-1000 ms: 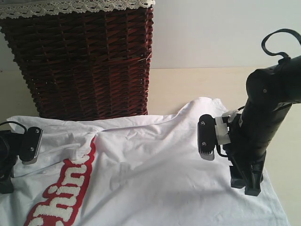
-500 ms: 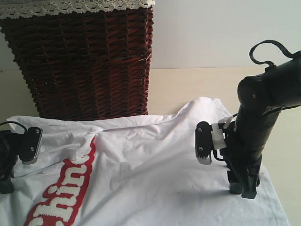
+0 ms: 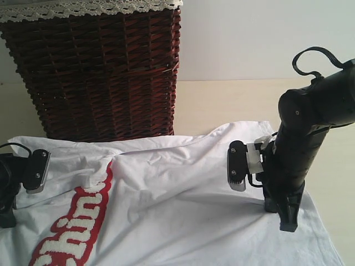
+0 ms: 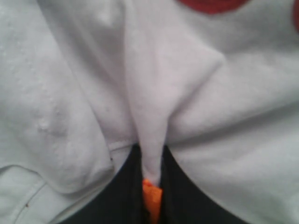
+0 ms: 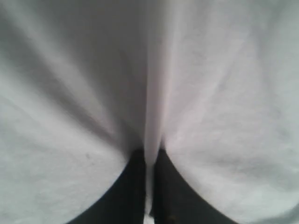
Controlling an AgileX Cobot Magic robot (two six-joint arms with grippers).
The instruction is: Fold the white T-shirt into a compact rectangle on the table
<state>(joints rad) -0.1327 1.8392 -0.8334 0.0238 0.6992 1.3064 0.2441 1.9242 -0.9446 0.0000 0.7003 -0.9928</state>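
where cream table (image 3: 222, 105) ends, a white wall (image 3: 260, 39) rises.

White T-shirt (image 3: 183, 188) lies spread & wrinkled on cream table (image 3: 222, 105), red band w/ fuzzy white letters at lower left, fabric pinched into ridges both sides.

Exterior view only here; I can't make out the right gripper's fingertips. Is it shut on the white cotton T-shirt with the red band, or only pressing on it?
Observer: In the right wrist view the right gripper is shut, with a ridge of the white cotton T-shirt pinched between its black fingers.
Operator: And the other arm?
Observer: The left gripper is likewise shut on a raised white fold.
Operator: Anything else in there?
Observer: A small orange part shows between those fingers.
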